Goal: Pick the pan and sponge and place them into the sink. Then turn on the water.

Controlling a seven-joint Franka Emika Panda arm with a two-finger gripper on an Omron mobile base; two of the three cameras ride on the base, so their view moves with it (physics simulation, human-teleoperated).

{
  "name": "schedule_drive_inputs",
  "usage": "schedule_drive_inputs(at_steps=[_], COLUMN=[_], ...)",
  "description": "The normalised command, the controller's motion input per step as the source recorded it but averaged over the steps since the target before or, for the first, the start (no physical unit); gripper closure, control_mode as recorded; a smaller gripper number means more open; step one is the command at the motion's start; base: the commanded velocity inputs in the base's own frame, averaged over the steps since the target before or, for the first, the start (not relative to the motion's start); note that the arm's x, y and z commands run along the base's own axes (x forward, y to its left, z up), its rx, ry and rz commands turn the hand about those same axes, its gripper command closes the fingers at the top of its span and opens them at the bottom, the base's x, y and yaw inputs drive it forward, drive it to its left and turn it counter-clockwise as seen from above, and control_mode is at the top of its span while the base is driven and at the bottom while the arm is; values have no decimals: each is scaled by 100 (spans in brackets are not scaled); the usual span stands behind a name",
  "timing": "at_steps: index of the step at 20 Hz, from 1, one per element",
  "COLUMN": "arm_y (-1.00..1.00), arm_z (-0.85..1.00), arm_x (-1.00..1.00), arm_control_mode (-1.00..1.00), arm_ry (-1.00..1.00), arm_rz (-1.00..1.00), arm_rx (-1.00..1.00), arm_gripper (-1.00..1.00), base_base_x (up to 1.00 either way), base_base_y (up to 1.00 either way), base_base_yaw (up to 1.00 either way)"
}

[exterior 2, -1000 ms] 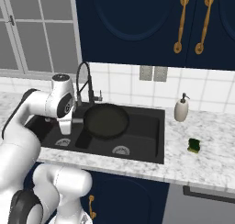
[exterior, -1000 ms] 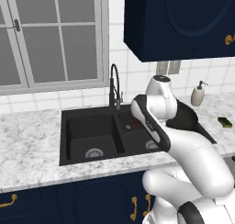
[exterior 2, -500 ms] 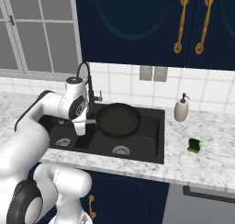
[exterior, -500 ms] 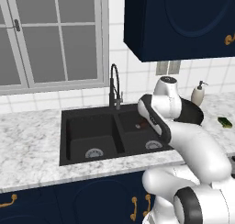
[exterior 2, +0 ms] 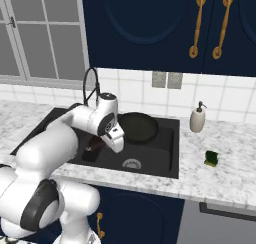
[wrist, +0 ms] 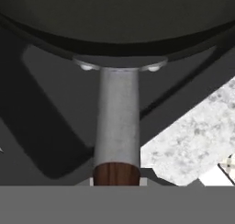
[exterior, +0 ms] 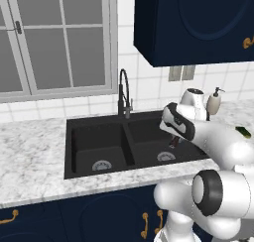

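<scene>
Left base view: arm reaching over the right basin of the sink [exterior: 94, 137], wrist low above the basin floor, fingers hidden behind the white forearm; faucet [exterior: 123, 92] dry, no stream running. Sponge [exterior: 243, 132] just peeking out at the right end of the desk, behind the arm. Right base view: pan [exterior 2: 137, 127] tilted in the right basin, leaning toward the back wall, its handle pointing at the gripper [exterior 2: 95, 147] low over the basin near the divider. Sponge lying on the desk about midway between its front and back edges, right of the sink and well apart from it, with the soap dispenser [exterior 2: 198, 118] toward the back edge. Hand view: pan bowl across the top, metal neck and red-brown handle end running straight down into the bottom edge, apparently between the fingers; how far spread, cannot tell, nor whether pinching the handle. Step in hand, by judgement: setting the pan into the sink. Next called for: letting go, lifting clear, then crossing right to the sponge.
</scene>
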Motion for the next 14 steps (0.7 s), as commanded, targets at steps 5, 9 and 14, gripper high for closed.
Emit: schedule_drive_inputs(at_steps=[5, 9, 14], arm_y=[-5, -22, -55], arm_z=[-30, -36, -33], arm_x=[0, -22, -53], arm_control_mode=[-100, -100, -100], arm_ry=[0, 0, -6], arm_rz=[99, 90, 62], arm_rx=[-5, -13, -12], arm_gripper=[100, 100, 100], base_base_x=[0, 0, 0], base_base_y=[0, 0, 0], base_base_yaw=[0, 0, 0])
